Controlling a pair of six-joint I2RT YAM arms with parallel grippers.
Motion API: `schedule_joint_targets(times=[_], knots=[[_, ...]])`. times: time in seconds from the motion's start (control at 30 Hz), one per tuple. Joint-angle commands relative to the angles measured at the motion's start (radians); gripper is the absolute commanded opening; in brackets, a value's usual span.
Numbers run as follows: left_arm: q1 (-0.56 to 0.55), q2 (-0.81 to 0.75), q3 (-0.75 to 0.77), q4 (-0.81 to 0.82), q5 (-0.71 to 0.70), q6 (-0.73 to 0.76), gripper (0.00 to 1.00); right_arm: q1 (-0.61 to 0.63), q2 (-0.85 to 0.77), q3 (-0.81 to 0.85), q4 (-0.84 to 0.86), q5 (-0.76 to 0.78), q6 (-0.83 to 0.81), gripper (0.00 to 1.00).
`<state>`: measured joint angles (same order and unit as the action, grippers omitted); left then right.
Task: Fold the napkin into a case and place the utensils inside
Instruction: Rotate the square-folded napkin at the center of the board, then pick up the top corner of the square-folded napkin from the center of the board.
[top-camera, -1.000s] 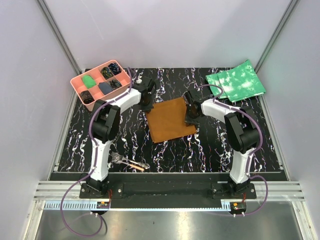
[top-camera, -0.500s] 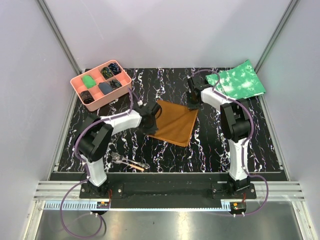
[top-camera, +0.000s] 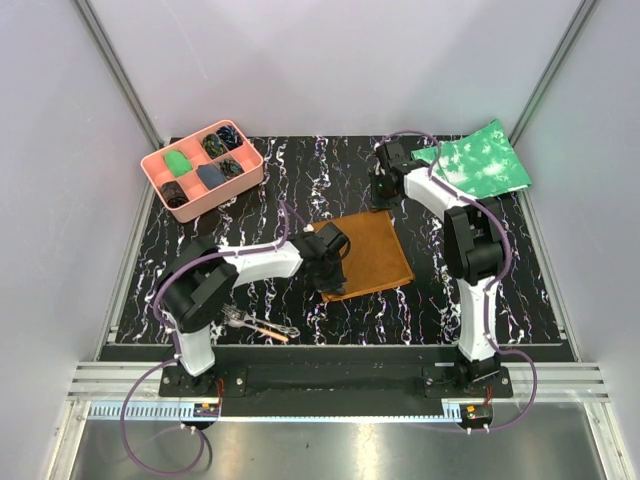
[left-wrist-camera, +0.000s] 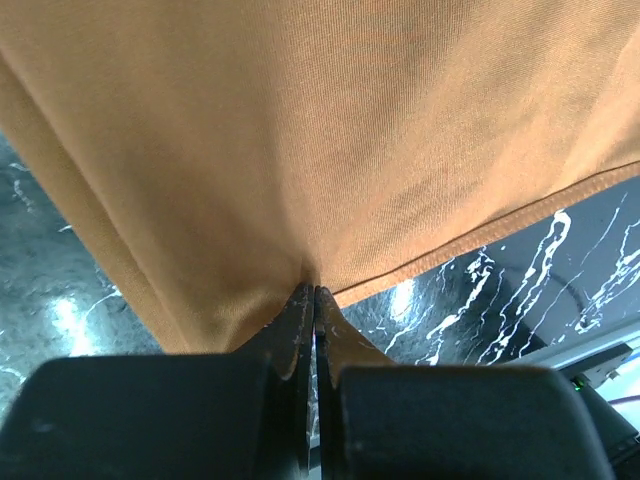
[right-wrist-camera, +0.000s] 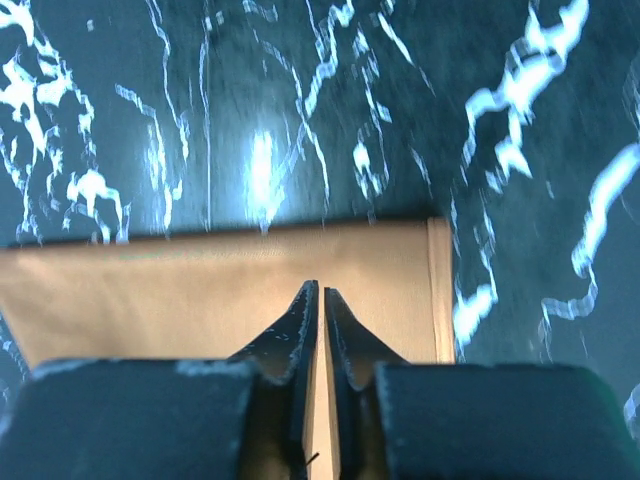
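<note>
Black marbled worktop (top-camera: 480, 290) carries the napkin (top-camera: 370, 250), no case yet (left claw (left-wrist-camera: 315, 292) pinching its 7 o'clock corner, right claw (right-wrist-camera: 320, 295) barely parted, empty), utensils (top-camera: 258, 324) untouched at 7 o'clock.

The black, white-veined table (top-camera: 400, 310) carries a rust-brown napkin (top-camera: 372, 255) spread near its middle, a pink compartment tray (top-camera: 221, 193) at the far left corner, green mottled cloths (top-camera: 478, 160) at the far right corner, and the utensils (top-camera: 258, 324) close to the near edge, left of centre.
</note>
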<state>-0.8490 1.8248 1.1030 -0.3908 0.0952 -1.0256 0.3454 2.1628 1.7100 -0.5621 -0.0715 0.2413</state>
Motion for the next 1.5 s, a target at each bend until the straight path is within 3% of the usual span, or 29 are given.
schedule_joint_targets(times=[0.0, 0.27, 0.37, 0.43, 0.57, 0.77, 0.93, 1.07, 1.23, 1.47], knots=[[0.007, -0.13, 0.008, 0.003, -0.012, 0.016, 0.01, -0.02, -0.198, -0.085, -0.071, 0.027, 0.081, 0.16], [0.068, -0.147, 0.006, -0.028, 0.026, 0.183, 0.07, -0.105, -0.492, -0.47, -0.061, -0.066, 0.138, 0.5], [0.071, -0.16, -0.014, -0.046, 0.005, 0.237, 0.24, -0.121, -0.569, -0.551, -0.058, -0.105, 0.127, 0.56], [0.071, -0.206, -0.046, -0.043, -0.037, 0.249, 0.37, -0.121, -0.596, -0.582, -0.056, -0.12, 0.124, 0.56], [0.07, -0.237, -0.11, -0.046, -0.031, 0.24, 0.45, -0.123, -0.644, -0.647, -0.052, -0.149, 0.141, 0.56], [0.07, -0.271, -0.195, 0.0, -0.014, 0.205, 0.41, -0.102, -0.681, -0.728, 0.048, -0.293, 0.194, 0.57], [0.067, -0.291, -0.219, 0.082, 0.069, 0.162, 0.41, -0.114, -0.641, -0.73, 0.01, -0.105, 0.173, 0.68], [0.064, -0.277, -0.221, 0.104, 0.087, 0.142, 0.4, -0.14, -0.615, -0.73, -0.01, -0.045, 0.155, 0.68], [0.064, -0.236, -0.21, 0.136, 0.121, 0.122, 0.44, -0.167, -0.598, -0.745, -0.009, -0.027, 0.147, 0.66], [0.062, -0.19, -0.192, 0.141, 0.138, 0.107, 0.38, -0.18, -0.532, -0.765, 0.039, -0.131, 0.145, 0.5]])
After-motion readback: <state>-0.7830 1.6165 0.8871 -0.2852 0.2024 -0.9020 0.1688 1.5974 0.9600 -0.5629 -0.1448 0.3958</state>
